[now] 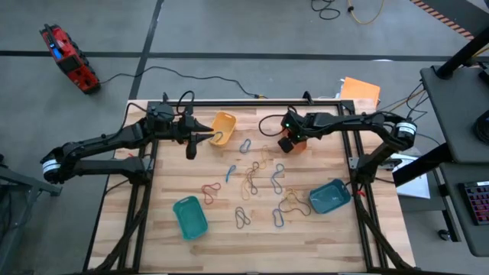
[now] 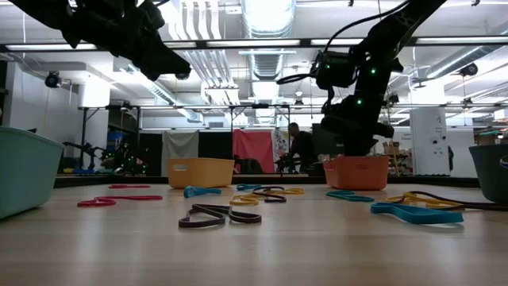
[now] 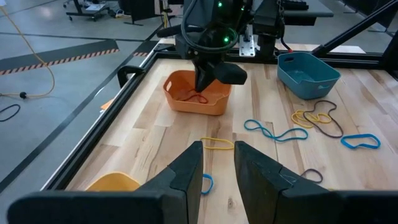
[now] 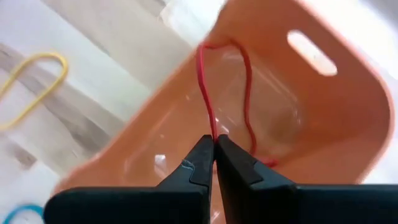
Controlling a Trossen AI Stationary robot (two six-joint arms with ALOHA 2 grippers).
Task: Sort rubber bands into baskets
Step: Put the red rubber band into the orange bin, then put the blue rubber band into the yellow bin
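Pinching a red rubber band (image 4: 211, 81) between fully pressed-together tips, the right gripper (image 4: 214, 142) hung directly over the orange basket (image 4: 298, 106), the loop dangling down into the tub and its lower end lying on the basket floor. From the left wrist view the same gripper (image 3: 211, 78) sat just above that basket's rim at the table's far edge. The band looked light and limp, with no shape of its own; it would likely cling to the pads or spring sideways on release, so a hold on a single strand near one end, as here, seemed sensible.

The left gripper (image 3: 217, 163) hovered just beside the yellow basket (image 1: 222, 127), its fingers set a small way apart with nothing visibly between them.

Out on the wooden table (image 1: 137, 229) the remaining rubber bands (image 1: 256, 179) lay scattered mid-table, several overlapping, so lifting one might drag a neighbour. The green basket (image 1: 190, 216) and the blue basket (image 1: 329, 197) stood nearer the front, well apart.
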